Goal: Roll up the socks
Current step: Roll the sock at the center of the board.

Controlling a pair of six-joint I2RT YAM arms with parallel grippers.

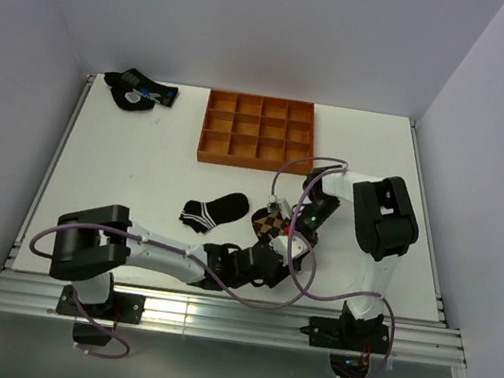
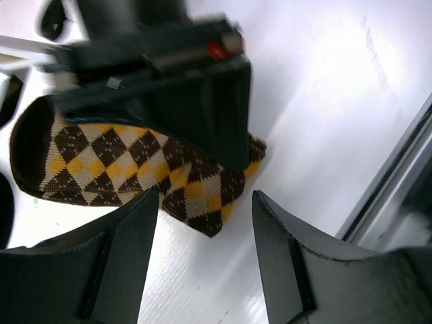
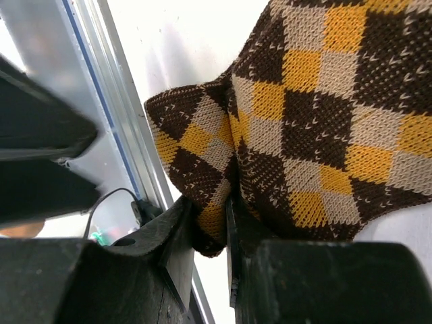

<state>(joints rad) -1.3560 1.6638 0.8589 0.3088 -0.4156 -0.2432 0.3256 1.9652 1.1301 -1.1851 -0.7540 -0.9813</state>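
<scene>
top view: nearest the camera, the left arm base (image 1: 85,302) and right arm base (image 1: 349,334) are sitting at the near edge of the bench (image 1: 121,168), and both arms are reaching in to meet just right of centre. the left gripper (image 1: 272,253) is raised above the bench, pointing at the argyle sock (image 1: 273,221), which is resting in a short, bunched shape on the near half of the bench. the right gripper (image 1: 289,233) is touching the sock's right side. the black ankle sock (image 1: 215,210) is lying flat just to the left, apart from both grippers. an orange tray (image 1: 259,133) and a dark sock bundle (image 1: 138,91) are sitting along the far edge, well apart.

left wrist view: the left gripper's fingers are standing wide apart, holding nothing. the sock's brown-and-yellow end is lying just ahead of the gap between them. the right gripper is pressing onto the sock from above.

right wrist view: the right gripper's fingers are nearly closed, pinching a doubled fold of knit at the sock's edge.

handling, as a judgement: the sock is looking light, soft and limp, so it is likely sagging and unrolling wherever nothing is pinning it. the knit is probably gripping rather than slipping, and nothing here is fragile. the best hold is probably through both layers at the folded end, close to the bench.
</scene>
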